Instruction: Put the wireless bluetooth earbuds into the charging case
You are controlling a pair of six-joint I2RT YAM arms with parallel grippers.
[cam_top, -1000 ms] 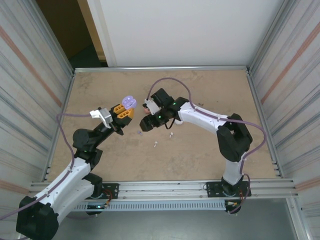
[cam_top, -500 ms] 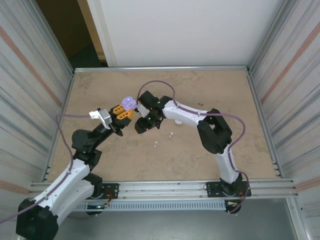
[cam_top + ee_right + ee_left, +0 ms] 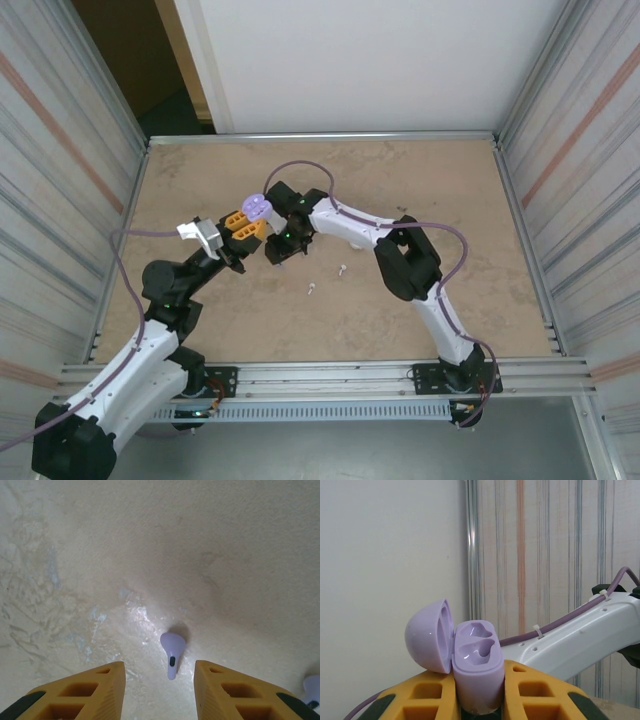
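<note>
The right pincer [image 3: 159, 675] stood with its jaws apart, low over the table [image 3: 225, 555]. It straddled a purple earbud [image 3: 172, 654] that lay at lower centre of the wrist view, touching neither finger. The earbud sat slightly toward the finger at frame right, stem pointing to the bottom edge. An off-centre closure could flick it aside or catch only the stem, and the tips could scrape the table. A second earbud [image 3: 313, 687] lay at the lower right edge. The left pincer [image 3: 477, 705] was clamped on the purple case [image 3: 476, 667], lid open, at lower centre of its wrist view. The small pockets would likely reject a twisted earbud.
</note>
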